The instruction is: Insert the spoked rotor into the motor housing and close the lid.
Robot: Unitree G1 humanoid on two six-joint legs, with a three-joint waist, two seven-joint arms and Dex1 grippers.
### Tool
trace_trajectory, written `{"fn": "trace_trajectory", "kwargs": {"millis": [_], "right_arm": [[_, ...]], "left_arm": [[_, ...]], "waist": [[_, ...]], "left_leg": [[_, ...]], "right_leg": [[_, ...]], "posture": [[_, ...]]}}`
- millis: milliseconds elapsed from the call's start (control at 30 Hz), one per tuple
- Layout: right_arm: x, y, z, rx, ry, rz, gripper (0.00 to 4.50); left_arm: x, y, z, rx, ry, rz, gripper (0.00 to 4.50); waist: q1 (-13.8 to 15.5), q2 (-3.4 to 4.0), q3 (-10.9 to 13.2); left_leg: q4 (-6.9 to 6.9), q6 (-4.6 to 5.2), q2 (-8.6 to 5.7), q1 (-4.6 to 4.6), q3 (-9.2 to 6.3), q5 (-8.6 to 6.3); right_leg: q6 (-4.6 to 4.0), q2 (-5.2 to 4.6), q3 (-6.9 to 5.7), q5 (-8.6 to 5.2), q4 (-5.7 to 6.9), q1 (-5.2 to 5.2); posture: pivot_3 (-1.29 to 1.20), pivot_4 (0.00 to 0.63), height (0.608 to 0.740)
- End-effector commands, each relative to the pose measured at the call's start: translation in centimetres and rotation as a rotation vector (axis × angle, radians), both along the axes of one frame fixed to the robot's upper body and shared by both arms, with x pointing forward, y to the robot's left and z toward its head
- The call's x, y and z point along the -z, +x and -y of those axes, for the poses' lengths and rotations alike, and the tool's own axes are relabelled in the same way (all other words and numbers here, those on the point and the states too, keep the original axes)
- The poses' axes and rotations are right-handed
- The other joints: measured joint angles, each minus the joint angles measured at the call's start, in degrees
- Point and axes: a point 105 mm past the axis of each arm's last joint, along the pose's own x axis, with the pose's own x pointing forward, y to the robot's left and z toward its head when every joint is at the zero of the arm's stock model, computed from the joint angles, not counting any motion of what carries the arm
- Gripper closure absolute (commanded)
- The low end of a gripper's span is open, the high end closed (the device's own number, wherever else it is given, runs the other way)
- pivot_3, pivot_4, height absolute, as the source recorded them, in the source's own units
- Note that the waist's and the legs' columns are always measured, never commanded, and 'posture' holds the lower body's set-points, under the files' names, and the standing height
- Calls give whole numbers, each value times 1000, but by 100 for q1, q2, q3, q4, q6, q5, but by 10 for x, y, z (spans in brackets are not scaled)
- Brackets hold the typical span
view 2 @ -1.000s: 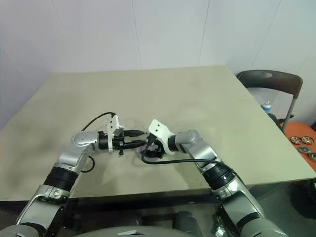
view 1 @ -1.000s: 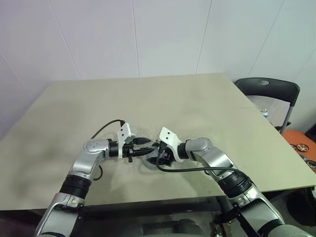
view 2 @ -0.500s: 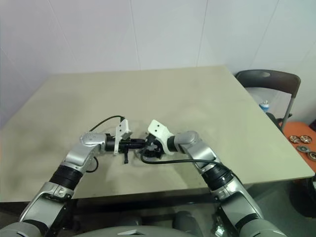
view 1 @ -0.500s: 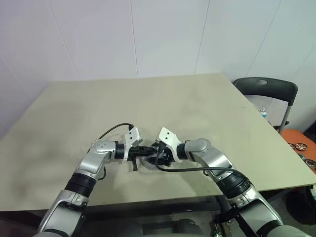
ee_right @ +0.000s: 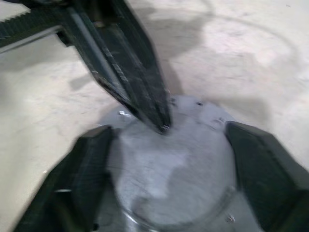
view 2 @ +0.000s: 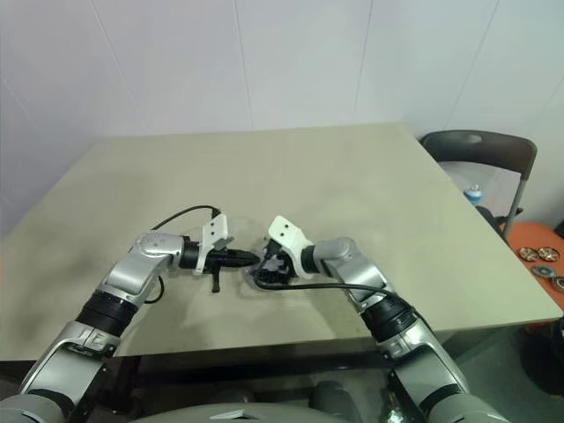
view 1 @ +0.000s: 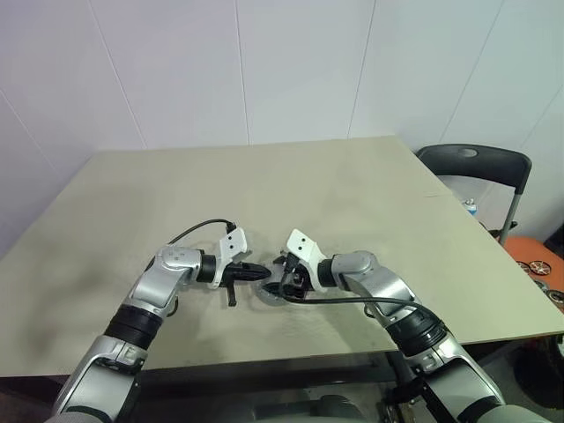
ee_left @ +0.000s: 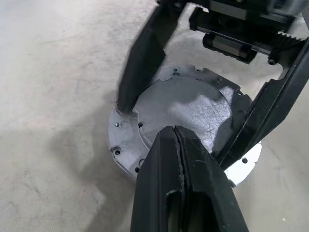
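Beige tabletop [view 1: 352,203] bears the lidded motor housing [ee_left: 178,116], judged rigid, heavy and slick, best gripped at its rim, straddled by the spread right gripper [ee_right: 169,159] and met by the closed left gripper [ee_left: 176,133].

- Your head's two eye views look forward and down over the table [view 1: 352,185] from above, sharing one scene.
- Your wrist views sit close over the motor housing [ee_left: 183,111], facing it from opposite sides.

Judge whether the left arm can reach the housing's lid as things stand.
Probably yes: the left gripper, jaws shut, hangs right over the round silver lid, nothing between them. The right gripper straddles the lid's edges with jaws wide, leaving the top free.
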Motion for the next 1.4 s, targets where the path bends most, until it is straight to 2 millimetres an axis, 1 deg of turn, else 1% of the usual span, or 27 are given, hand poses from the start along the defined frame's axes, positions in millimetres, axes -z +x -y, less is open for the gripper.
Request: {"fn": "trace_trajectory", "kwargs": {"millis": [33,100,133,233,333,400,433,533,633,700,867,933,1033,1133,1233,1400], "right_arm": [[34,-5,17,65,-96,-103,13],[36,-5,17,65,-102,-106,13],[37,-6,17,62,-106,-109,13],[39,-7,17,55,-114,-111,13],[38,-8,17,52,-113,-109,559],[39,-8,17,52,-115,-109,1113],[39,-8,17,52,-119,-109,1283],[41,-9,19,43,-135,-112,1282],[42,-12,18,29,-138,-120,1282],[43,-14,19,16,-150,-124,1282],[38,-5,16,83,-95,-106,1282],[42,-8,16,76,-107,-116,1282],[50,-12,20,65,-148,-122,1282],[54,-12,21,83,-140,-133,1282],[61,-12,24,97,-163,-130,1282],[67,-14,19,122,-157,-136,1282]], "left_arm": [[4,5,2,-65,-51,-16,4500],[-9,8,6,-64,-118,-5,4500],[-12,8,7,-60,-134,-3,4500],[-9,7,6,-61,-120,-6,4500],[-5,5,5,-62,-104,-15,4500],[-4,4,5,-59,-100,-19,4500],[-3,4,5,-58,-99,-21,4500],[0,2,3,-50,-78,-37,4500],[14,-5,-4,-33,-2,-91,4500],[20,-8,-7,-34,26,-111,4500],[19,-4,-7,-49,24,-98,4500],[18,-3,-7,-54,24,-91,4500],[18,-2,-7,-57,22,-86,4500],[17,-1,-8,-62,23,-82,4500],[17,-1,-8,-62,21,-81,4500],[17,-2,-6,-56,19,-83,4500]], "waist": [[1,-7,6],[-10,-18,23],[-13,-19,29],[-22,-16,37],[-21,-18,39],[-21,-18,41],[-21,-18,43],[-24,-15,47],[-31,-14,47],[-29,-13,45],[-25,-16,45],[-27,-15,47],[-27,-14,48],[-30,-14,48],[-36,-15,47],[-68,-8,43]], "left_leg": [[0,-1,-1,0,0,-1],[0,4,0,-3,-1,2],[0,7,1,-6,-1,4],[-2,10,2,-14,-1,6],[-4,10,3,-14,-1,6],[-4,9,3,-10,-1,5],[-4,2,3,-9,-2,1],[-4,-7,3,-9,-1,-4],[-6,-8,4,-9,-1,-4],[-10,-8,4,-8,-1,-4],[-44,-9,3,-8,0,-5],[-52,-9,6,-4,-1,-5],[-53,-9,8,-3,-2,-5],[-53,-10,8,-4,-2,-5],[-55,-10,8,-4,-2,-5],[-62,-11,24,-5,-9,-6]], "right_leg": [[0,-1,0,0,-1,0],[1,0,0,0,0,-1],[1,1,0,0,1,-1],[2,3,0,0,3,-6],[1,4,0,0,3,-6],[1,4,0,0,3,-4],[0,3,0,0,3,-5],[0,3,0,-1,2,-5],[0,3,0,-1,1,-10],[0,2,0,-1,-3,-16],[2,-1,0,-4,-21,-1],[0,1,0,-5,-22,-1],[0,0,-1,-5,-22,-2],[-1,0,-1,-5,-23,-2],[-1,0,-3,-5,-29,-1],[-1,-2,-30,-5,-62,1]], "posture": [[0,0,740],[0,0,740],[0,0,740],[0,0,740],[0,0,740],[0,0,740],[0,0,740],[0,0,740],[0,0,740],[0,0,740],[0,0,740],[0,0,740],[0,0,740],[0,0,740],[0,0,740],[0,0,740]]}}
